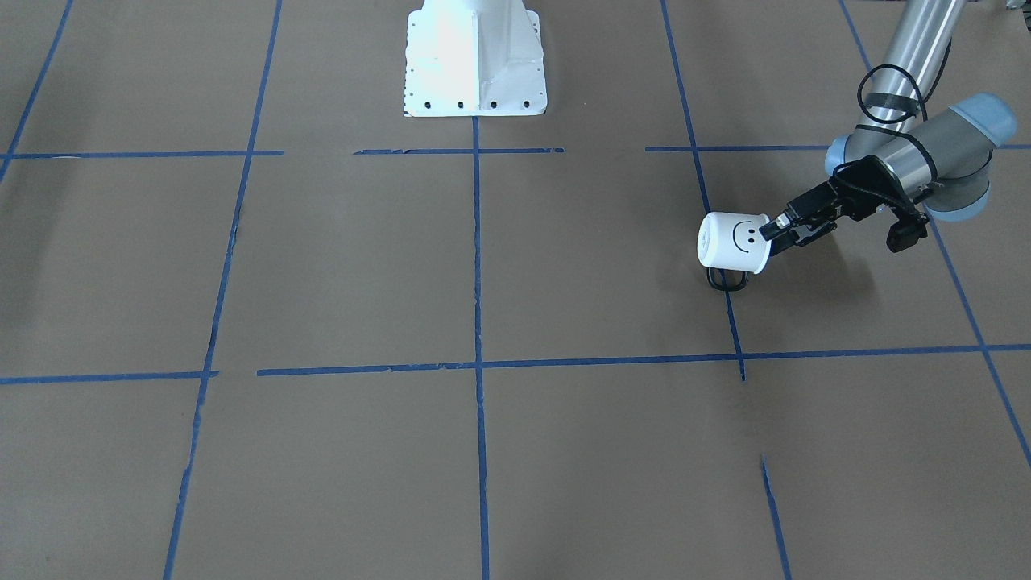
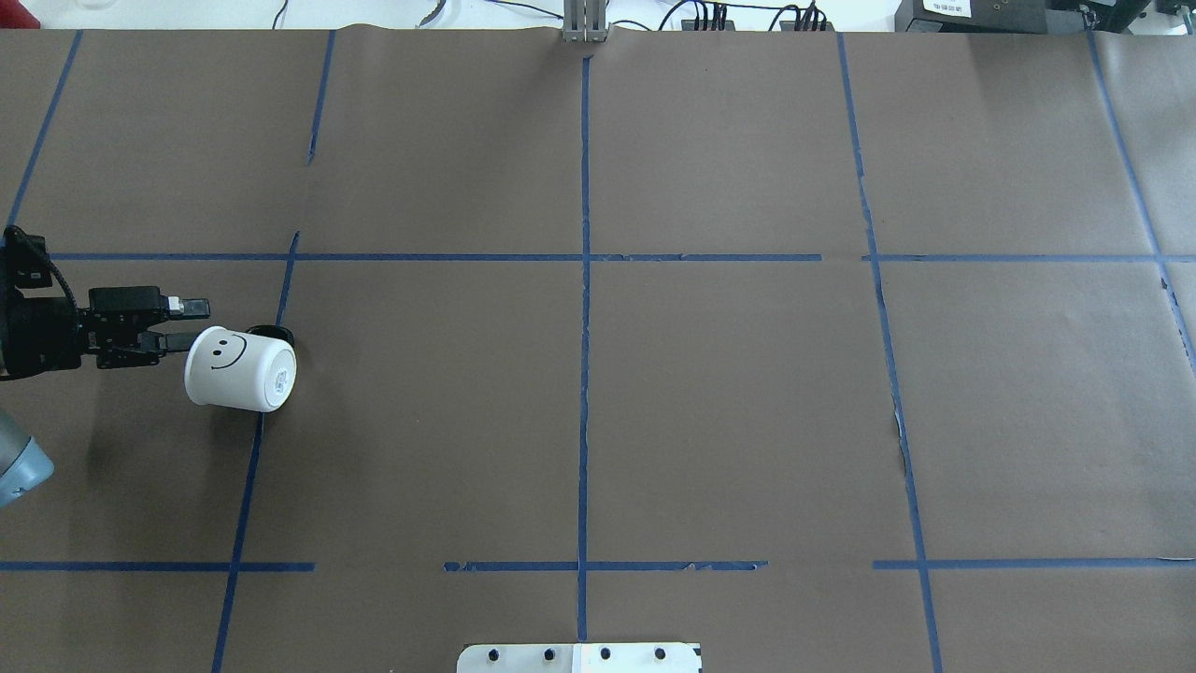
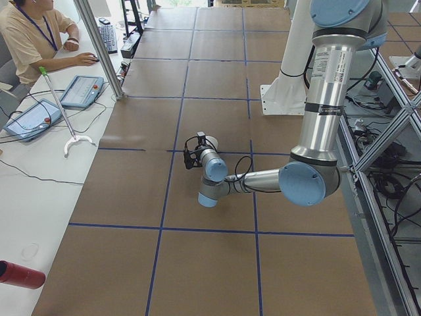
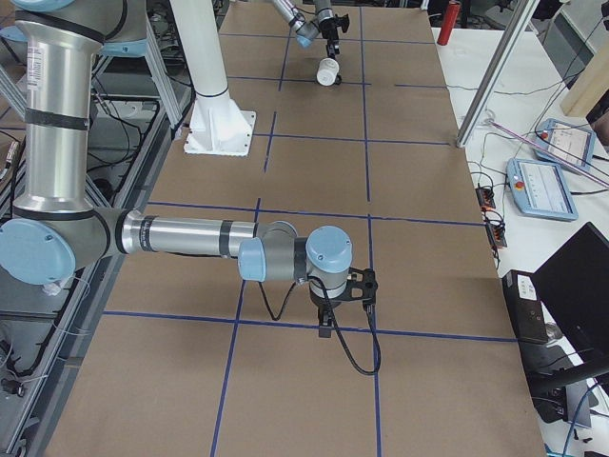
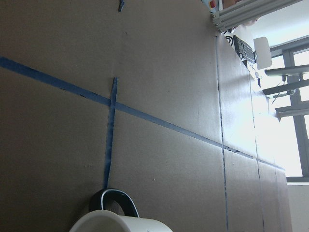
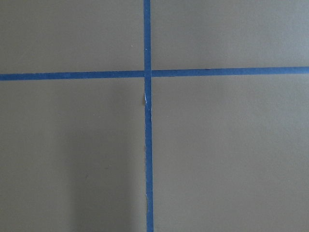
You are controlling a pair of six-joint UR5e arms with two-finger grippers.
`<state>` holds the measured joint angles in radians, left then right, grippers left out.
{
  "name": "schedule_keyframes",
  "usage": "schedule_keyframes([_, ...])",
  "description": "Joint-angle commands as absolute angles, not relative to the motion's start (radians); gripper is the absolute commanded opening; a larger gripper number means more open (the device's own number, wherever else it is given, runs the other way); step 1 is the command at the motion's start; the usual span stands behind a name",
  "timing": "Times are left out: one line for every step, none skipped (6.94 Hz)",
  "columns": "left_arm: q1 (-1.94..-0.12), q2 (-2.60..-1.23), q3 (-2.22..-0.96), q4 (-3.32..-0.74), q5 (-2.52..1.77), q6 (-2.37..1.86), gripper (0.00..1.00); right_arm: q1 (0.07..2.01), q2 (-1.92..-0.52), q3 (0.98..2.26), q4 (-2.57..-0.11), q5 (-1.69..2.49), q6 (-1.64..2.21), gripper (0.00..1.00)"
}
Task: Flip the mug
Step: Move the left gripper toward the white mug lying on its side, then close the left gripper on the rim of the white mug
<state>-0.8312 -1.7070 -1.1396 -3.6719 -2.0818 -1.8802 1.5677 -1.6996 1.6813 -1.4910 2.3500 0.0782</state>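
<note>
The white mug with a black smiley face lies tipped on its side, base pointing away from my left gripper. Its black handle points down toward the table. In the overhead view the mug sits at the far left, with the left gripper open at its rim, one finger outside and one at the opening. The left wrist view shows only the rim and handle. My right gripper hovers low over a tape crossing, far from the mug; it is wide open.
The table is covered in brown paper with a grid of blue tape lines. The white robot base stands at the table's middle edge. A side bench holds teach pendants and a red cylinder, with an operator seated there.
</note>
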Motion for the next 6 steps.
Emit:
schedule_keyframes([-0.807,-1.71,-1.124,-3.681,-2.065,-1.882,0.85,1.568,-1.7,1.681,-1.491,2.35,0.08,1.0])
schedule_keyframes([-0.792,-1.71,-1.126,-3.683,-2.065,-1.882,0.83,1.568,-1.7,1.681,-1.491,2.35,0.078,1.0])
schedule_keyframes([-0.782,-1.71,-1.126,-3.703,-2.065,-1.884,0.83,1.568,-1.7,1.681,-1.491,2.35,0.078,1.0])
schedule_keyframes([-0.773,-1.71,-1.124,-3.739,-2.065,-1.899,0.83,1.568,-1.7,1.681,-1.491,2.35,0.078,1.0])
schedule_keyframes([-0.767,-1.71,-1.124,-3.755,-2.065,-1.899,0.83,1.568,-1.7,1.681,-1.491,2.35,0.078,1.0])
schedule_keyframes([-0.764,-1.703,-1.123,-3.767,-2.066,-1.899,0.83,1.568,-1.7,1.681,-1.491,2.35,0.078,1.0])
